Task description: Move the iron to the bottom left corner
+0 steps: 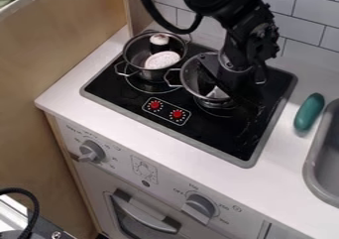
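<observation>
1. In the camera view, the black hob (122,101) set into the white desk (69,96) is the landmark; left and right are as seen here.
2. The arm (232,17) comes in from the top edge, and the tool (237,79) hangs down over the right-rear part of the hob, at the right pot (189,79). Whether the tool is released, clenched or grasping something cannot be told, dark as it is against the hob.
3. A small pale wedge (215,92) shows at the right pot, close to the tool, over the right half of the hob. Whether this is the iron cannot be told, so the iron's place stays uncertain.
4. On the hob's left-rear part stands the left pot (135,57), holding a pale speckled oval (162,60) and a black piece with a white top (159,41).
5. Two red dials (155,104) (177,114) sit near the hob's front edge.
6. Right of the hob, a green oblong thing (309,111) lies on the desk, just beside the grey sink (313,166).
7. Below the hob, the cabinet front bears two grey knobs (91,151) and an oven handle (142,214).
</observation>
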Available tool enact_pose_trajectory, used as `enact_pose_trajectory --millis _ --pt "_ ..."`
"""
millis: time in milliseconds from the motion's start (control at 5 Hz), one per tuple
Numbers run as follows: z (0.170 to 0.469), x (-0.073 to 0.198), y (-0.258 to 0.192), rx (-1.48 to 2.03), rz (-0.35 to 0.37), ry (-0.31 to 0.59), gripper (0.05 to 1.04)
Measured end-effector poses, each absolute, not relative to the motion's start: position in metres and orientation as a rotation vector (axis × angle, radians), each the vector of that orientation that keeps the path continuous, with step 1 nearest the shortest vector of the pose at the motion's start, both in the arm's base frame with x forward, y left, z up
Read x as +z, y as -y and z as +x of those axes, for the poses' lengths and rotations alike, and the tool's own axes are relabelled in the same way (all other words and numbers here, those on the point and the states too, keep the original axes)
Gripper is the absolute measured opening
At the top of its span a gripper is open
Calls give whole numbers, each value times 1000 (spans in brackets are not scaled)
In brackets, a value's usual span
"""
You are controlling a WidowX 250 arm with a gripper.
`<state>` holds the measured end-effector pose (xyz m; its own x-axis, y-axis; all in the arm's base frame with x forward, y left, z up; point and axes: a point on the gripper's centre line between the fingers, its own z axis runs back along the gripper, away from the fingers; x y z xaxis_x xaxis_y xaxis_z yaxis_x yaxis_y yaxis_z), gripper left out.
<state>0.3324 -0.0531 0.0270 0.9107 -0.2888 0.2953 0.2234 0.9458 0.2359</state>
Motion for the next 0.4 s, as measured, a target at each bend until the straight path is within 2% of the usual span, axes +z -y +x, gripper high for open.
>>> enact_pose_trajectory --millis 400 --pt "330 28 55 -261 187 306 404"
